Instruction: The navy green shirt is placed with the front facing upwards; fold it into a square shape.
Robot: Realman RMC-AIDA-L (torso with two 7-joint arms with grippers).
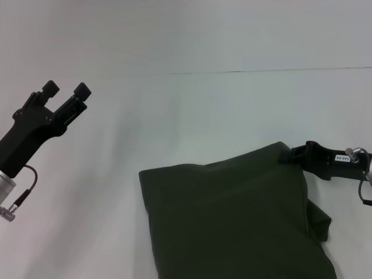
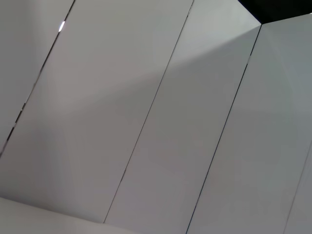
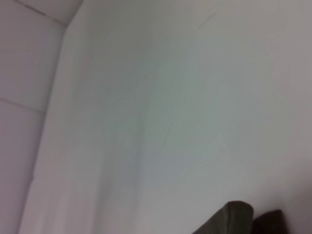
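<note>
The navy green shirt lies as a folded dark olive slab on the white table, plain side up, with no print or collar showing. Its lower part runs out of the head view. My right gripper reaches in from the right and is shut on the shirt's far right corner, which is raised a little. That corner shows small in the right wrist view. My left gripper hangs open in the air at the far left, well away from the shirt and holding nothing.
The white table stretches around the shirt, with a thin dark seam running across its far side. The left wrist view shows only pale wall panels.
</note>
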